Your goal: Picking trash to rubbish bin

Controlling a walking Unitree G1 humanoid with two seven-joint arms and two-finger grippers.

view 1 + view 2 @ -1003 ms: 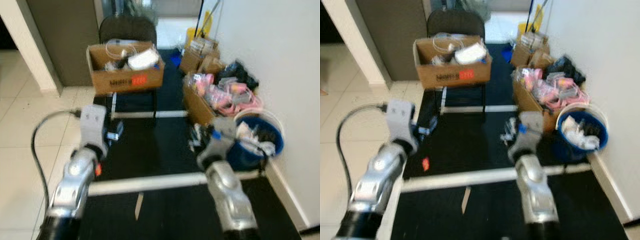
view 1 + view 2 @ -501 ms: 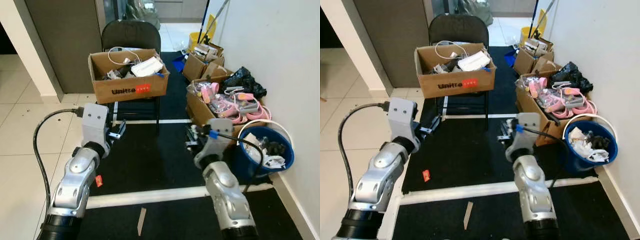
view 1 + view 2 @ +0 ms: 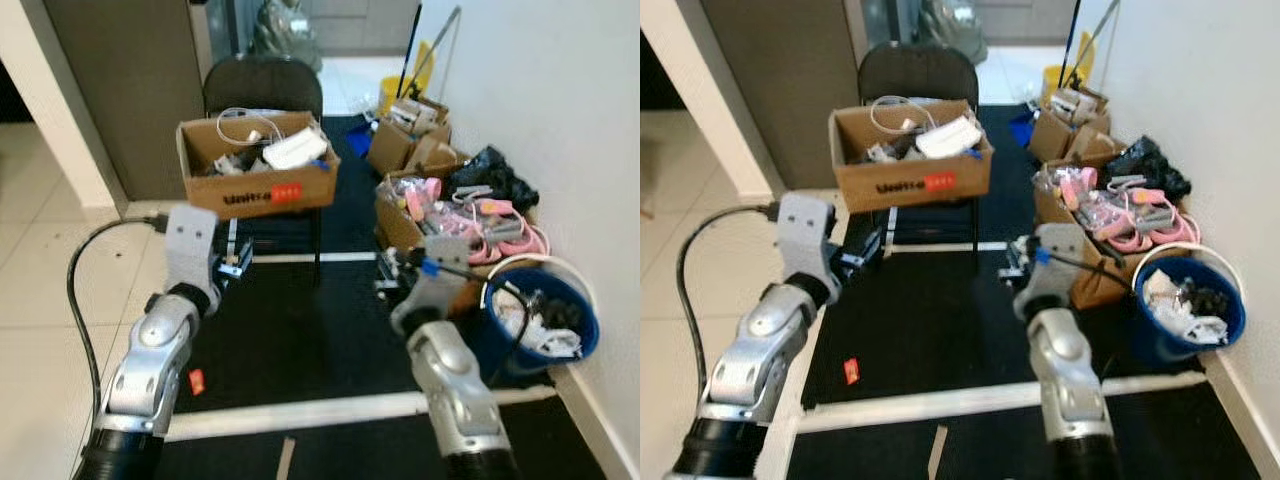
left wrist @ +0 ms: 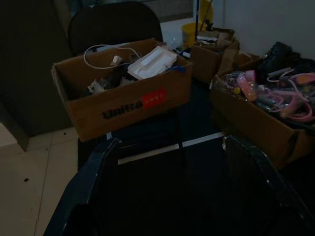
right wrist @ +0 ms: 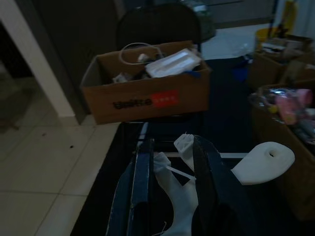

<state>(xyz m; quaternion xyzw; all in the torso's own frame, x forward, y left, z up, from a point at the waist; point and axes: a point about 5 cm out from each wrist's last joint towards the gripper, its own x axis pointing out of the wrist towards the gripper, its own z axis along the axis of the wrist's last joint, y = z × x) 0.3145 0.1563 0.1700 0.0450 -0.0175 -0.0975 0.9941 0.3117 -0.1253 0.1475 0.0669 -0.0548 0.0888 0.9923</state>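
My right gripper (image 5: 170,169) pinches white plastic trash (image 5: 184,189); left (image 4: 167,147) spread, empty; bin (image 3: 545,320) right of it: swing over rim before releasing.

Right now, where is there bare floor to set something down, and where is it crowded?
Bare: the black mat between the chair with its cardboard box and the white tape line; also the tiles on the left. Crowded: the right wall, with boxes and the blue bin.
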